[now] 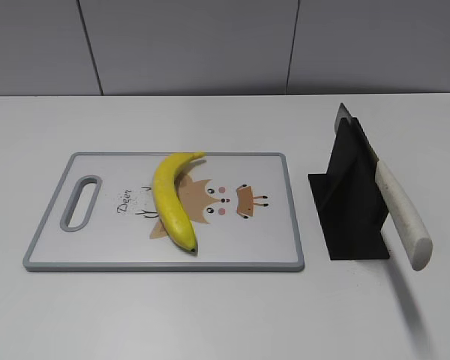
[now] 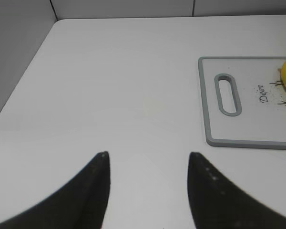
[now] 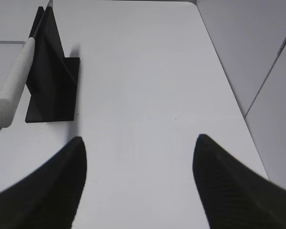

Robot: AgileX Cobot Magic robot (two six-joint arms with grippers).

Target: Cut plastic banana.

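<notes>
**Yellow, grey, black and white across the table**

The plastic banana (image 1: pixel 171 199) is showing bright yellow with small dark tips. The cutting board (image 1: pixel 281 217) is wearing a grey rim around a white face, printed with a brown-and-tan cartoon deer and dark lettering. The knife stand (image 1: pixel 349 196) is sitting matte black, its knife (image 1: pixel 402 212) carrying an off-white speckled handle. The table (image 1: pixel 210 315) is looking plain white, the wall (image 1: pixel 210 45) pale grey with dark seams.

banana (image 1: pixel 172 199) on cutting board (image 1: pixel 52 259) | knife (image 1: pixel 401 214) in black stand (image 1: pixel 349 199)
</notes>
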